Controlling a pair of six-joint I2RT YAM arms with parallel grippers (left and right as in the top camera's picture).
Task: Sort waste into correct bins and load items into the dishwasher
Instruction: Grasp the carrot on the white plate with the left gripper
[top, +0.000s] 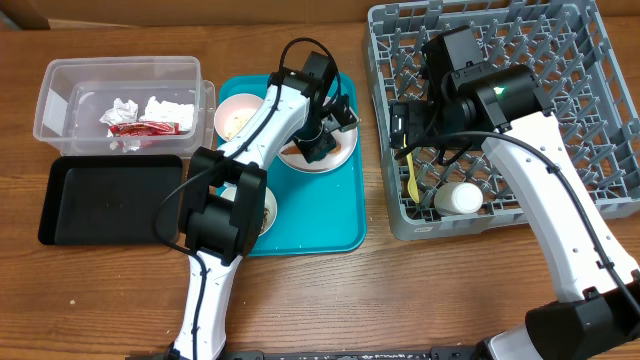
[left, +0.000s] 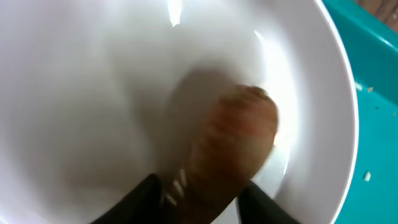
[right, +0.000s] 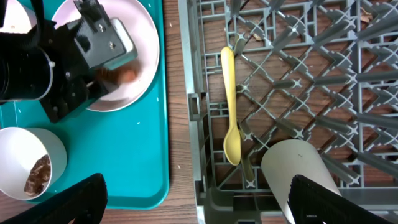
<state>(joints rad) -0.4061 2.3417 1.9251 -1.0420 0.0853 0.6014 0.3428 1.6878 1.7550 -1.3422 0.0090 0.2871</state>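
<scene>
My left gripper (top: 318, 140) is down in the pale round plate (top: 342, 150) on the teal tray (top: 340, 215). Its jaws (left: 202, 199) are closing on the orange carrot-like stick (left: 233, 143); a few rice grains cling to it. The right wrist view shows the stick (right: 126, 74) on the plate (right: 144, 43). My right gripper (top: 402, 125) hangs open and empty (right: 196, 202) over the left edge of the grey dish rack (top: 585, 120). In the rack lie the yellow spoon (top: 411, 178) (right: 229, 106) and the white cup (top: 460, 198) (right: 295, 174).
The clear tub (top: 60, 85) holds crumpled paper (top: 165, 108) and the red-and-white wrapper (top: 145, 127). The black tray (top: 100, 200) lies in front of it. On the teal tray are a white bowl (top: 238, 115) and a bowl (right: 25, 146) with a brown lump (right: 40, 174).
</scene>
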